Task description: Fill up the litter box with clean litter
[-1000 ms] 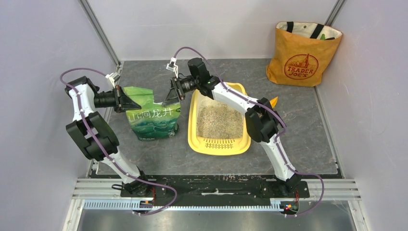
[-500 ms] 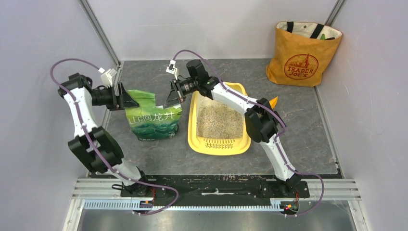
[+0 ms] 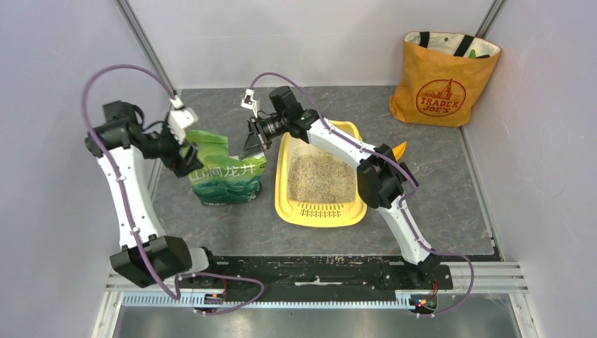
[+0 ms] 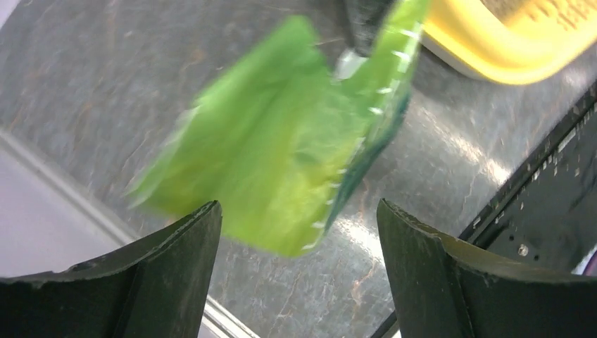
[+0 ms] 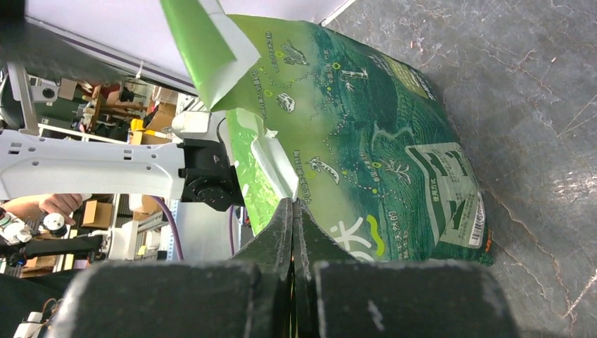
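The yellow litter box [image 3: 320, 211] lies mid-table with grey-beige clean litter [image 3: 320, 176] spread inside; its rim [image 4: 493, 42] shows in the left wrist view. To its left stands the green printed litter bag [image 3: 225, 179]. My right gripper [image 3: 252, 144] is shut on the bag's top right corner, the jaws [image 5: 292, 203] pressed together on the torn edge of the bag [image 5: 366, 141]. At the bag's top left corner my left gripper [image 3: 184, 156] is open. Its fingers [image 4: 176, 282] stand wide apart, with the bag's green flap [image 4: 281, 155] loose beyond them.
An orange tote bag [image 3: 440, 74] stands at the back right corner. An orange-yellow scoop [image 3: 400, 149] peeks out behind the right arm, beside the litter box. Grey walls close in left, right and back; a metal rail runs along the left wall base.
My left gripper has opened and let go of the bag's top left corner, and its arm has lifted. My right gripper has shut on the bag's top right corner.
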Controlling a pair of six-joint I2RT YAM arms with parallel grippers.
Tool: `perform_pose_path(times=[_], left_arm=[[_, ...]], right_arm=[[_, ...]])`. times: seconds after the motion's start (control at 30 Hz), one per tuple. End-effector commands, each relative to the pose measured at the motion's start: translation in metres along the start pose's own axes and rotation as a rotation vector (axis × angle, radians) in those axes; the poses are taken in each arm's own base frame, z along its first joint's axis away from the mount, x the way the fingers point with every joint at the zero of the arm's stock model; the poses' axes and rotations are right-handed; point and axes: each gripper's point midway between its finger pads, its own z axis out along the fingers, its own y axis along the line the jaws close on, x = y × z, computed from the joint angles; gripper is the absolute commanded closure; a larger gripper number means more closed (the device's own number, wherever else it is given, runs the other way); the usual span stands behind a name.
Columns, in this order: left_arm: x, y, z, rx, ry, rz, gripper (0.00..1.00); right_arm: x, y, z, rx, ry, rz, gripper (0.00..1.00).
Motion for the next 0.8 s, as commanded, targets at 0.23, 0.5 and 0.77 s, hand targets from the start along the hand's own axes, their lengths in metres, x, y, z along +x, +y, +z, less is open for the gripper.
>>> perform_pose_path(times=[0.23,0.5,0.77], left_arm=[[0.016,-0.029,0.057,0.189,0.062,0.393,0.11],[0.055,-0.034,0.079,0.305,0.134,0.507,0.14],[0.077,-0.031,0.084,0.316,0.196,0.533,0.61]], right_arm=[[0.003,-0.006,0.008,0.016,0.019,-0.032,1.0],[0.004,-0.005,0.006,0.018,0.026,-0.04,1.0],[-0.008,-0.003,-0.013,0.046,0.001,-0.099,0.84]])
